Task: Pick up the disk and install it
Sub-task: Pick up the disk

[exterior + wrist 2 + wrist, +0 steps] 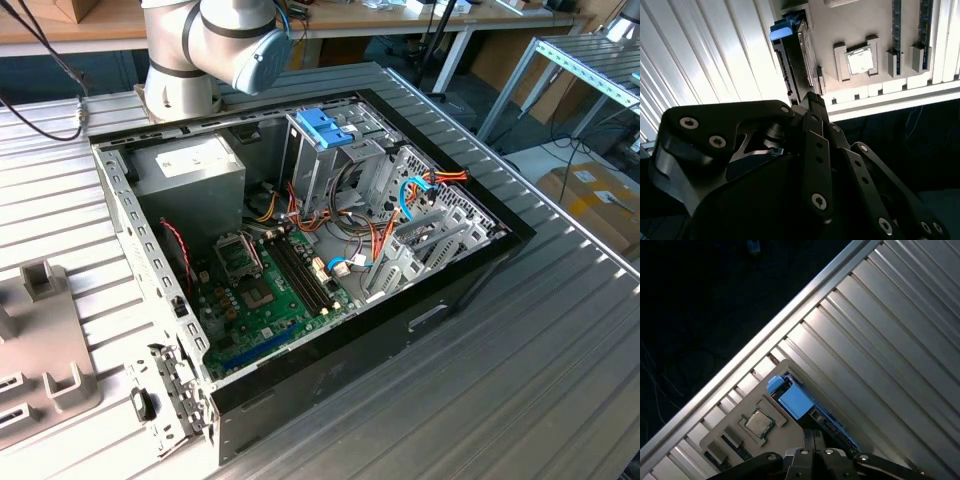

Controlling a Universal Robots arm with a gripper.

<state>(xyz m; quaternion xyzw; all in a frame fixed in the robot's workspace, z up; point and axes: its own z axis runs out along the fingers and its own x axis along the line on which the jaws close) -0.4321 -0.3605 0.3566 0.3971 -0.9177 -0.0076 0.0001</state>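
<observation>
The disk [799, 60] stands on its edge in a grey holder plate [850, 20], with a blue rail at its far end. It is seen edge-on in both wrist views, and its blue rail end [795, 401] rises above the plate. My gripper [815, 102] hovers above the disk's near end, apart from it. The black fingers [812, 440] meet at their tips with nothing between them. The open computer case [300, 250] lies on the ribbed table in the exterior view, and the arm's base [215, 40] stands behind it.
A processor chip [861, 61] sits in a recess of the holder plate beside the disk. Inside the case are a metal cage with a blue top [325, 130], a grey power-supply box [190, 165], the motherboard and loose cables. The table edge [765, 335] runs close to the plate.
</observation>
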